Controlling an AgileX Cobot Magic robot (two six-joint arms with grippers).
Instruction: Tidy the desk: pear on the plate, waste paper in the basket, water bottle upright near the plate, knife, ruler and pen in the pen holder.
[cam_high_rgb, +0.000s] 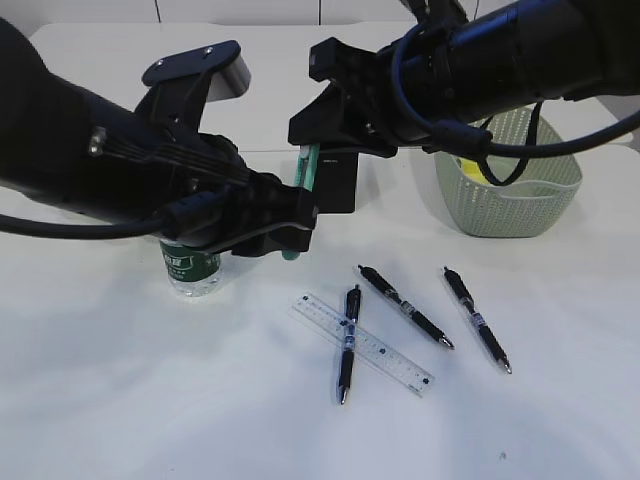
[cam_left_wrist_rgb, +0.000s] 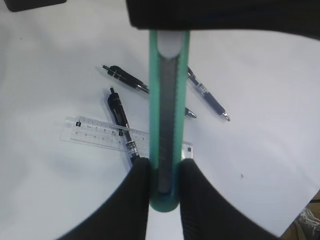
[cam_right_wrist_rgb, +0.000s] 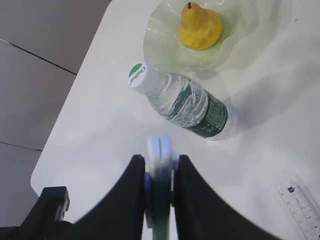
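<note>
A teal knife hangs upright over the desk, held at both ends. My left gripper is shut on its lower end. My right gripper is shut on its white upper end, just in front of the black pen holder. The clear ruler lies flat under one of three black pens. The water bottle stands upright beside the plate, and the pear lies on it. Yellow waste paper shows inside the basket.
Two more pens lie right of the ruler. In the exterior view the left arm hides the plate and most of the bottle. The desk's edge runs close to the left of the bottle in the right wrist view.
</note>
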